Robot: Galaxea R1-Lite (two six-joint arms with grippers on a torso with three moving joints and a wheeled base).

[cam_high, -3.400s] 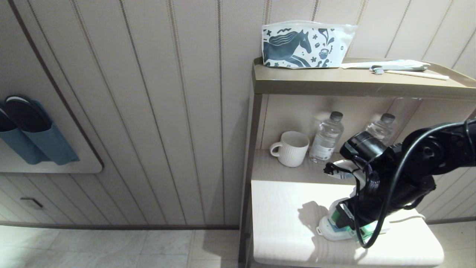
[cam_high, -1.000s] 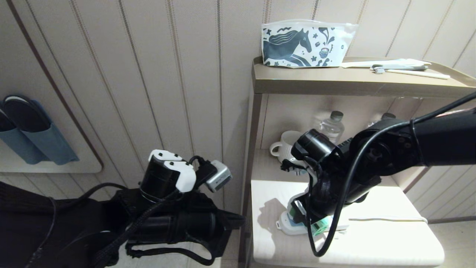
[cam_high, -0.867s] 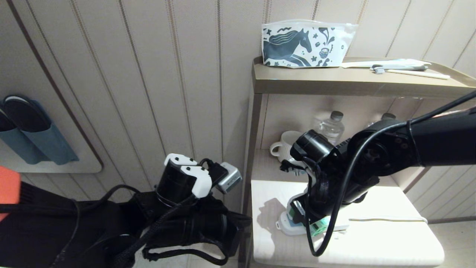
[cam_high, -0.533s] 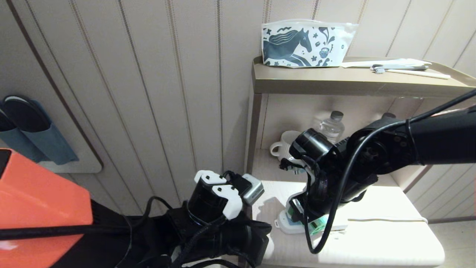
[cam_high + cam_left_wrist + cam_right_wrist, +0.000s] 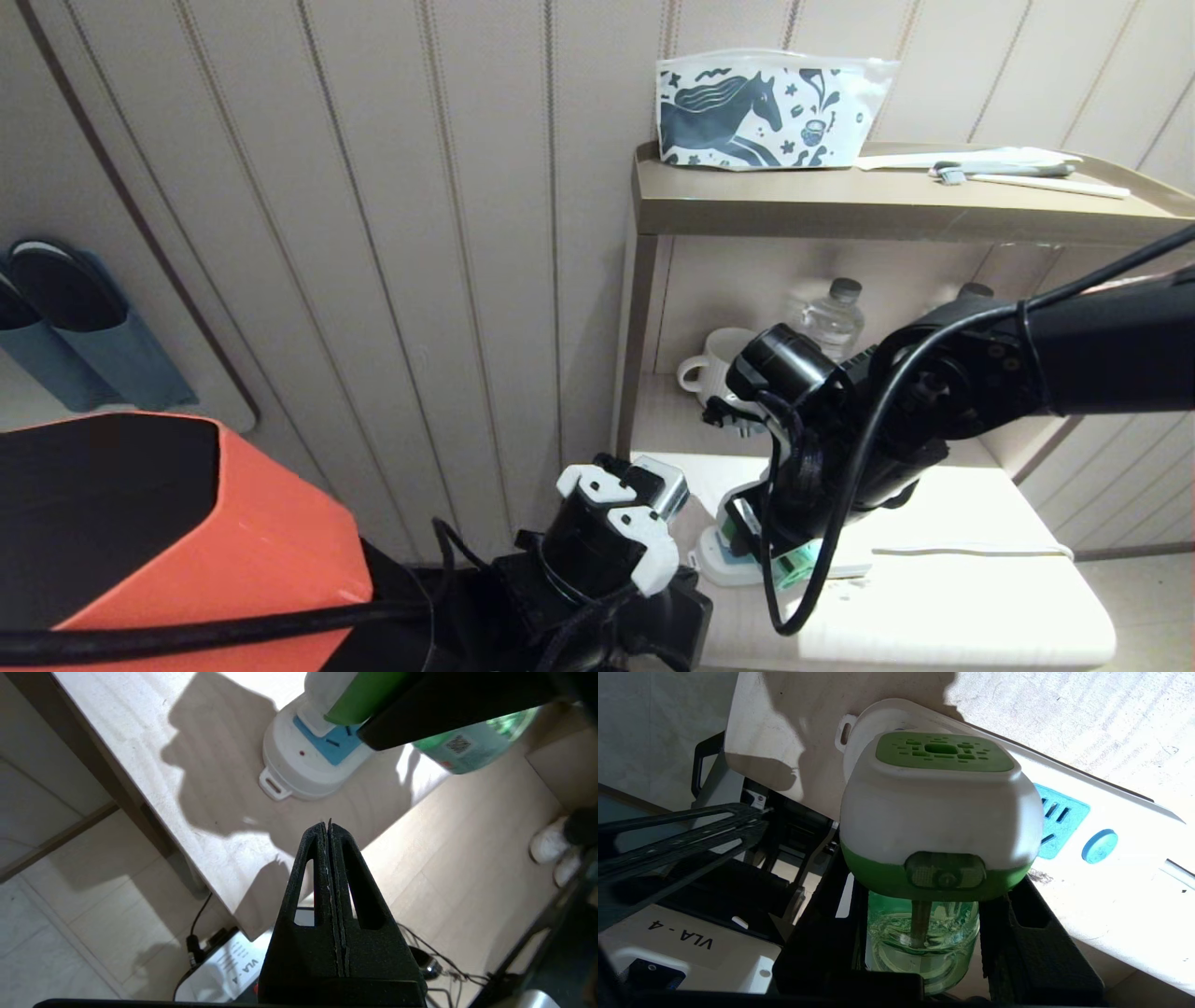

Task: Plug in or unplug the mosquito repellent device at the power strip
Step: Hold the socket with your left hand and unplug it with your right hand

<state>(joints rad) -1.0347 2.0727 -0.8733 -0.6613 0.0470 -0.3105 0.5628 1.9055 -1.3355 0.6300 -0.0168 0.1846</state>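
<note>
Two arms share this scene, and we take them from the biggest things down. Our right arm reaches across from the right and bends down over the pale worktop (image 5: 934, 607), its right tool (image 5: 924, 952) clamped on the translucent green bottle of the mosquito repellent device (image 5: 938, 812), one dark finger on each side of the glass. We judge the grip sits low on the bottle so the white head stays free to meet the sockets. The device hangs right over the rounded end of the power strip (image 5: 1111, 868), which lies flat under the tool with its thin cord trailing off along the worktop away from the arm; whether the pins are seated in the light-blue socket face or just lifted clear we cannot tell, since the head hides that spot. Our left arm comes up from below at the worktop's near left corner, wrist raised, with the left tool (image 5: 329, 828) closed, fingertips pressed together and holding nothing. It points toward the strip's hanging-loop end, near it but not touching. We judge that it is placed there to pin the strip down, so a pull or push on the device does not drag the strip along. Beyond the right tool, on the shelf behind, stand a ribbed white mug (image 5: 709, 359) and a clear water bottle (image 5: 831, 322).
</note>
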